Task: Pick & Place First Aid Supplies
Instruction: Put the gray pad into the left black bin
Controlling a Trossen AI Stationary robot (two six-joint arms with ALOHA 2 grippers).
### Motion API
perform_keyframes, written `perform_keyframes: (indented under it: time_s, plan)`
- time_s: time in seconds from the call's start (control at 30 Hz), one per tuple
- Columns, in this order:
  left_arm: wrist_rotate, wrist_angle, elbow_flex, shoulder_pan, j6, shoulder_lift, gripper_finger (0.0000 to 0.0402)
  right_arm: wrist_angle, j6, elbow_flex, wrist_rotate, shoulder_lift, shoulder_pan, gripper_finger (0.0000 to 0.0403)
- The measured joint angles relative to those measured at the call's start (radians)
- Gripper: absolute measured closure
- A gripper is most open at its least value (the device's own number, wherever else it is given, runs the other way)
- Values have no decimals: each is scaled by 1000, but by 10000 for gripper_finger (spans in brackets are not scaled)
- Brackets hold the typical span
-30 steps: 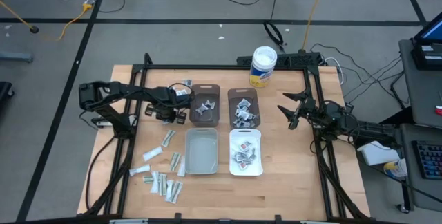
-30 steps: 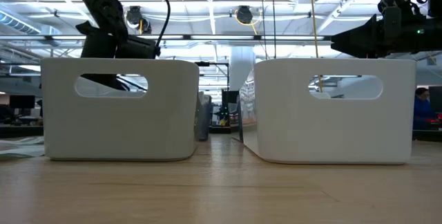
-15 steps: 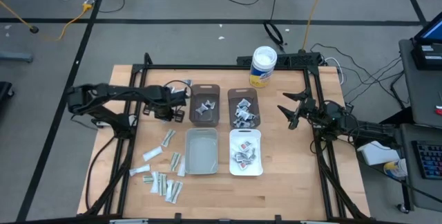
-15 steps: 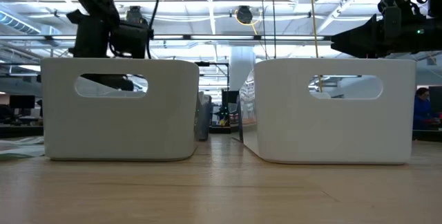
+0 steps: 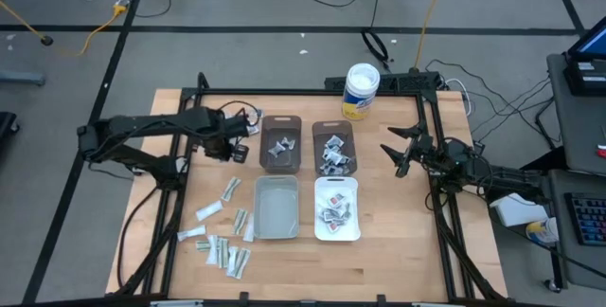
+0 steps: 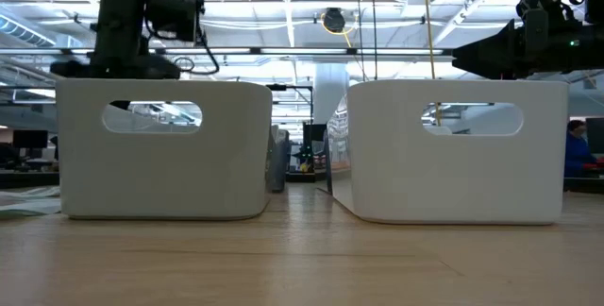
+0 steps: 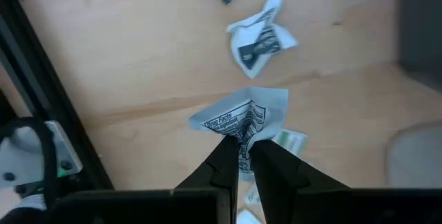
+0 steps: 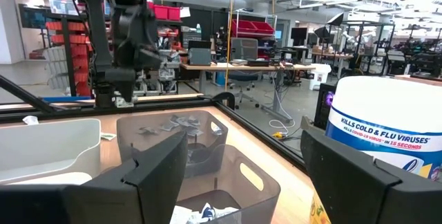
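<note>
My left gripper [image 5: 234, 149] hangs over the table's far left, just left of the brown bins, shut on a white printed packet [image 7: 238, 115]. Below it a crumpled packet [image 7: 261, 37] lies flat on the wood. More first aid supplies [image 5: 225, 248] lie scattered at the near left. The two brown bins [image 5: 281, 143] [image 5: 333, 146] and the white bin [image 5: 336, 208] hold packets. My right gripper [image 5: 402, 151] waits open at the table's right side, pointing level toward the bins. My left gripper pinches the packet's crumpled lower edge [image 7: 242, 133] between its two fingertips [image 7: 222, 156]. The fingers come from above and point down. The packet sits lifted clear of the table, spreading out beyond the fingertips.
A grey bin [image 5: 276, 206] stands beside the white bin. A white round tub [image 5: 361, 91] with a yellow label sits at the far edge. A black frame [image 5: 194, 108] rims the table. Bare wood lies along the near edge.
My left gripper has gone up from behind the bin wall to above its rim, and a little toward the table's left edge, staying pointed down.
</note>
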Motion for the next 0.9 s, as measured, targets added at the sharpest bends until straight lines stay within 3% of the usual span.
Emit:
perform_keyframes:
  time_s: [0.23,0.4,0.57,0.9]
  plan:
    - [15,-126,141,0,35,0,362,0,0,0,0,0,0,126]
    - [15,-128,169,5,86,15,362,0,0,0,0,0,0,126]
    - [15,-128,253,15,151,125,362,0,0,0,0,0,0,124]
    - [18,-135,539,21,312,375,362,0,0,0,0,0,0,124]
